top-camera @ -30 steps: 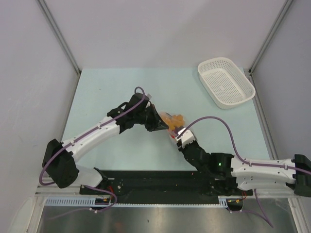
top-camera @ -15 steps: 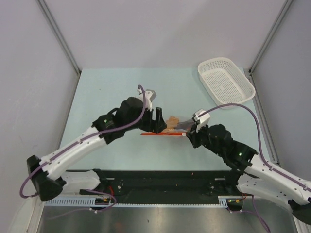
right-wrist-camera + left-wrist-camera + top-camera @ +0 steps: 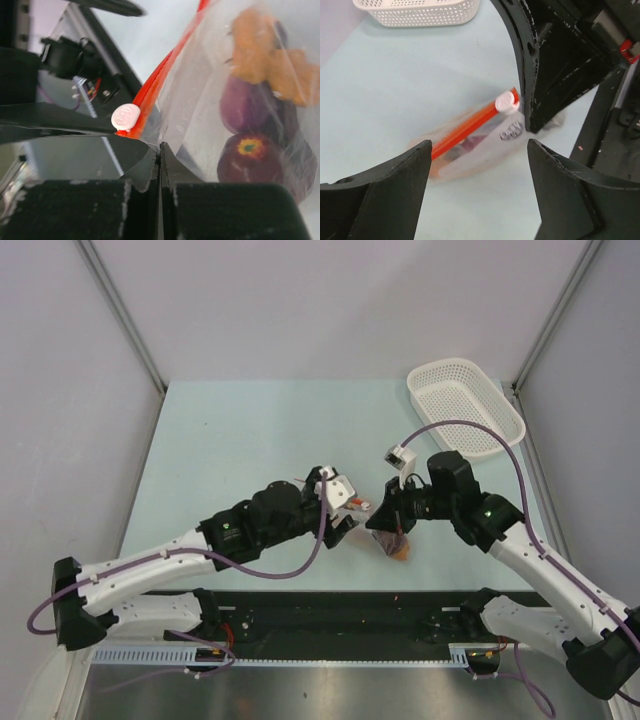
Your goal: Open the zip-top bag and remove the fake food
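The clear zip-top bag (image 3: pixel 200 100) hangs from my right gripper (image 3: pixel 160 147), which is shut on the plastic just below the red-orange zip strip (image 3: pixel 155 82). The white slider tab (image 3: pixel 125 117) sits right beside those fingers. Inside the bag lies the fake food: orange chunks (image 3: pixel 260 50), a purple bulb (image 3: pixel 242 107) and a dark maroon piece (image 3: pixel 250 155). In the top view the bag (image 3: pixel 392 540) dangles near the table's front edge under the right gripper (image 3: pixel 378 523). My left gripper (image 3: pixel 479 150) stands open, facing the bag (image 3: pixel 470 150) without touching it.
A white perforated basket (image 3: pixel 465 410) stands at the back right corner; it also shows at the top of the left wrist view as the basket (image 3: pixel 420 12). The black base rail (image 3: pixel 330 615) runs just in front of the bag.
My left gripper opened and let go of the bag, then rose a little and turned. My right gripper shut on the bag near the slider and lifted it higher.
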{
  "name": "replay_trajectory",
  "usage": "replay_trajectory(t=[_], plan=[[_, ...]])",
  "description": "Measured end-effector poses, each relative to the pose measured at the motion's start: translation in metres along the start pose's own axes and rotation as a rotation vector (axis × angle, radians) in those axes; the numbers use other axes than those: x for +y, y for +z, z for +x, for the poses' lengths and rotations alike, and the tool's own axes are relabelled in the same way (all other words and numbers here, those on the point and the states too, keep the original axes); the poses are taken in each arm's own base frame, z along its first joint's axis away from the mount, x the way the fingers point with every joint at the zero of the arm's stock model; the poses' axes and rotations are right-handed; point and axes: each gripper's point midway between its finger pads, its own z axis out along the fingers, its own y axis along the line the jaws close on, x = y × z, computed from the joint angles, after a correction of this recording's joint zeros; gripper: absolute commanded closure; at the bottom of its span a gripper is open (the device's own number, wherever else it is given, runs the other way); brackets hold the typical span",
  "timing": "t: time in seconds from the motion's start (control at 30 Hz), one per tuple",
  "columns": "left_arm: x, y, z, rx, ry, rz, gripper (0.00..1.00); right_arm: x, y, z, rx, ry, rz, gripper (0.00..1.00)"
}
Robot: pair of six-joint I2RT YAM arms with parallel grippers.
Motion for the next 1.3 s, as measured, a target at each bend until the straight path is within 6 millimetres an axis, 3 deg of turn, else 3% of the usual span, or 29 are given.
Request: replay_trajectory(t=[0.2, 0.37, 0.43, 0.7, 0.87, 0.9, 1.0, 1.1, 1.3], plan=[[0.000, 0.026, 0.010, 0.025, 0.115, -0.012, 0.24, 0.019, -0.003, 0.002, 0.040, 0.023, -0.110, 1.00], [0.001, 0.038, 0.016, 0.049, 0.169, -0.009, 0.50, 0.019, -0.007, 0.009, 0.069, 0.031, -0.127, 1.00], [0.002, 0.038, 0.015, 0.044, 0.176, 0.002, 0.54, 0.018, -0.009, 0.012, 0.078, 0.026, -0.126, 1.00], [0.002, 0.036, 0.005, 0.032, 0.162, 0.099, 0.47, 0.017, -0.023, 0.019, 0.099, -0.080, -0.119, 1.00], [-0.014, 0.035, -0.006, 0.008, 0.138, 0.242, 0.49, 0.019, -0.028, 0.014, 0.096, -0.148, -0.122, 1.00], [-0.018, 0.037, -0.006, 0.012, 0.130, 0.268, 0.52, 0.019, -0.028, 0.013, 0.096, -0.161, -0.123, 1.00], [-0.028, 0.042, -0.005, 0.035, 0.092, 0.359, 0.86, 0.018, -0.028, 0.011, 0.099, -0.189, -0.123, 1.00], [-0.030, 0.047, 0.000, 0.073, 0.053, 0.414, 1.00, 0.016, -0.029, 0.012, 0.106, -0.206, -0.120, 1.00], [-0.019, 0.041, 0.001, 0.091, 0.019, 0.387, 1.00, 0.005, -0.032, 0.011, 0.097, -0.208, -0.059, 1.00]])
